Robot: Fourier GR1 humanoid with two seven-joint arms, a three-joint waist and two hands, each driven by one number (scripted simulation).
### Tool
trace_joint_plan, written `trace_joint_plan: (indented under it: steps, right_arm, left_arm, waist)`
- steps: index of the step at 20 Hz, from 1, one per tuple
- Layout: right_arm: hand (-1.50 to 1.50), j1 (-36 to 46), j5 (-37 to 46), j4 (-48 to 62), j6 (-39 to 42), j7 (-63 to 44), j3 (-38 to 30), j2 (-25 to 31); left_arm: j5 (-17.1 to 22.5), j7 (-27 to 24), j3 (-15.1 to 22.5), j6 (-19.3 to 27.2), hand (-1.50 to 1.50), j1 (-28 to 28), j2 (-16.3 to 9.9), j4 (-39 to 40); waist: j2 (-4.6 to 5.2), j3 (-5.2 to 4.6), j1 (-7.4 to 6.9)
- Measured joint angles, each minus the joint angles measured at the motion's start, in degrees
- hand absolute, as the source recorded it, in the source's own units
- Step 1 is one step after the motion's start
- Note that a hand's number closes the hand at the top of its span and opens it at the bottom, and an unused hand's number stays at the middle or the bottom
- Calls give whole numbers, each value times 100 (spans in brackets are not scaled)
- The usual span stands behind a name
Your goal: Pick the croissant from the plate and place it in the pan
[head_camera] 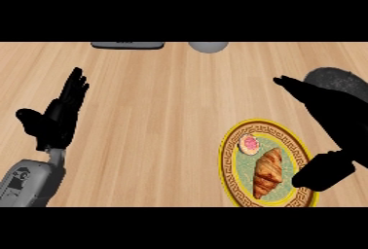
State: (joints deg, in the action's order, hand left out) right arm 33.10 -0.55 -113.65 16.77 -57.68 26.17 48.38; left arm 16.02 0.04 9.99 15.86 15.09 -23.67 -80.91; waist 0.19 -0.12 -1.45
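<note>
1. The croissant (267, 173) lies on the yellow-rimmed plate (231, 168), beside a small pink-topped pastry (249, 144) — not picked up.
2. Our right hand (323, 116) hangs over the plate's right edge, fingers straight, holding nothing — ready to grab, we think.
3. Our left hand (57, 116) rests open, far left.
4. A dark pan (338, 78) shows behind the right hand.

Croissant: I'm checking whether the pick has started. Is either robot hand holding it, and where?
Nothing is held. The croissant lies on the plate; the right robot hand is open above it, and the left robot hand rests open.
</note>
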Motion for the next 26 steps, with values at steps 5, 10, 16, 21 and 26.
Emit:
trace_joint_plan:
  steps: [5,10,16,21,26]
  right_arm:
    - [-150,335,199,331,-8,-208,460,-814]
    - [-150,276,483,498,-76,-462,842,-1142]
    - [-150,82,899,818,-82,-434,926,-1172]
    - [-150,-114,1020,1084,-13,-384,938,-1205]
    - [-150,-474,1091,1312,144,-133,843,-1242]
  left_arm:
    - [-104,103,-43,20,0,-79,77,-103]
    - [-128,107,-137,-46,0,-204,56,-182]
    - [-185,124,-221,-83,0,-255,107,-223]
    - [-229,191,-290,-123,0,-233,132,-277]
    - [-298,220,-391,-194,0,-251,178,-278]
  waist:
    - [-16,4,50]
    - [-28,4,95]
    - [-28,7,128]
    - [-27,7,137]
    - [-23,10,142]
